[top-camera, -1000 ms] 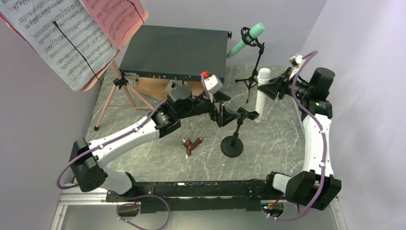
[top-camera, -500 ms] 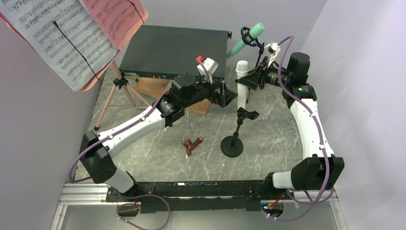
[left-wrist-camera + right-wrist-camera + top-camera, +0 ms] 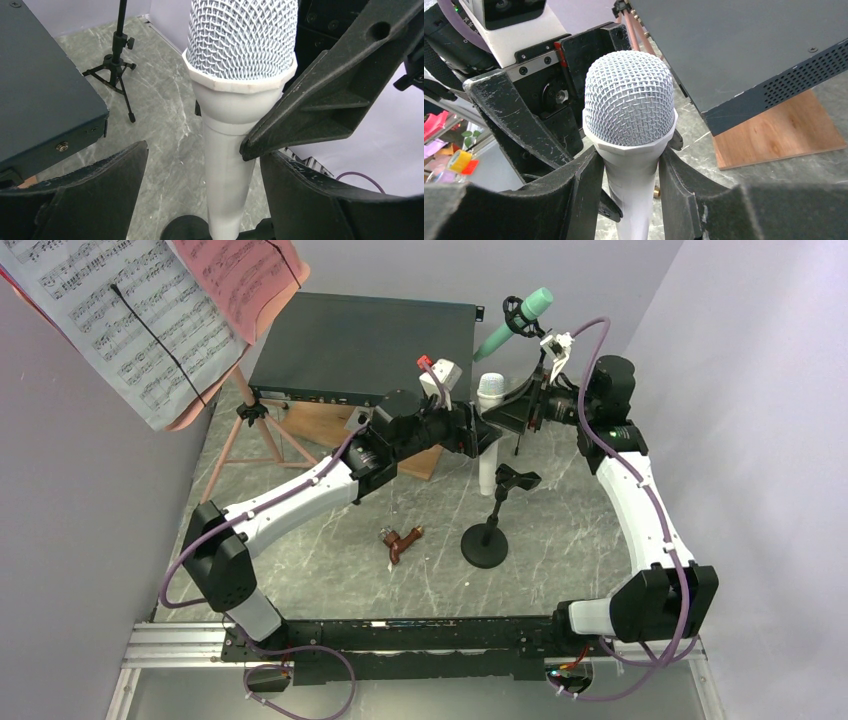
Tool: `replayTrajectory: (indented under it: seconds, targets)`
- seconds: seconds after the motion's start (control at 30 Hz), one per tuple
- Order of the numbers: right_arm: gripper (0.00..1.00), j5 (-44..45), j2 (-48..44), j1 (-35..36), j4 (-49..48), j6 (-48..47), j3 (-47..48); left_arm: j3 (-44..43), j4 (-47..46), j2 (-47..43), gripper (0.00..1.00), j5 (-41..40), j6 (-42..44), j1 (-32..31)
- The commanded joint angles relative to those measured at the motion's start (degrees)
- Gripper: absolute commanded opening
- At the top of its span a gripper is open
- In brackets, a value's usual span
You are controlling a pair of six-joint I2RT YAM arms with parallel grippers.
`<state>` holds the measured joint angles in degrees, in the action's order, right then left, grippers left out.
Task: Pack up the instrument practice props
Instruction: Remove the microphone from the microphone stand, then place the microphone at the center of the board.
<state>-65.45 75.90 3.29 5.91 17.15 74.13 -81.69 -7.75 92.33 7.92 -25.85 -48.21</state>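
Note:
My right gripper point(image 3: 500, 412) point(image 3: 630, 155) is shut on the white microphone point(image 3: 487, 390) point(image 3: 629, 100) just below its mesh head and holds it upright above the table. My left gripper point(image 3: 478, 435) point(image 3: 205, 155) stands open around the microphone's body point(image 3: 227, 170), with a wide gap on the left side. Below stands a black round-base mic mount point(image 3: 485, 543) with an empty clip point(image 3: 512, 480). A mint microphone point(image 3: 520, 320) sits on a black tripod mount point(image 3: 527, 410). The pink music desk on its tripod point(image 3: 250, 415) carries white pages point(image 3: 110, 320) and red pages point(image 3: 245, 275) at the back left.
A big dark grey metal box point(image 3: 365, 345) point(image 3: 734, 45) rests on a wooden board point(image 3: 320, 425) at the back centre, right beside both grippers. A small brown metal tap point(image 3: 400, 540) lies on the marble table point(image 3: 330, 570). Walls close in on the left and right.
The right gripper carried the white microphone leftward and toward the back. The left arm moved toward the back until its open jaws came around the microphone's body.

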Motion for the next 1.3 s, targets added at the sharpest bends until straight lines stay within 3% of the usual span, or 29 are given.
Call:
replayTrajectory:
  seconds: [0.0,0.33,0.47,0.57,0.73,0.83,0.9,1.27]
  targets:
    - [0.00,-2.37,-2.14,0.35,-6.32,4.32,-0.74,-1.45,-3.03,0.33,0.84,0.73,-2.13,-0.38]
    - [0.00,-2.75,-2.60,0.37,-8.87,5.85,-2.36,-0.21,-1.92,-0.18,0.57,1.48,-2.82,-0.36]
    - [0.01,-3.81,-2.89,0.40,-10.36,6.82,-3.28,-0.35,-1.30,-0.27,0.18,2.52,-2.19,-0.36]
    - [0.18,-4.62,-3.38,0.60,-10.73,6.48,-4.10,-0.32,0.03,-0.82,0.02,2.05,-1.52,-0.33]
    - [0.69,-5.21,-5.06,0.64,-6.30,0.10,-4.45,3.18,0.85,-4.51,0.00,0.63,-1.14,-0.40]
    - [0.89,-5.61,-6.85,0.38,0.47,-7.39,-4.19,6.59,2.30,-8.11,0.00,0.56,-1.50,-0.35]
    - [0.97,-6.50,-8.21,-0.68,2.87,-10.69,-4.48,9.27,3.98,-11.00,0.00,0.15,-1.85,-0.32]
    - [1.00,-12.23,-14.77,-13.33,1.75,-14.60,-11.20,19.21,18.17,-26.65,0.00,0.60,-1.65,-0.38]
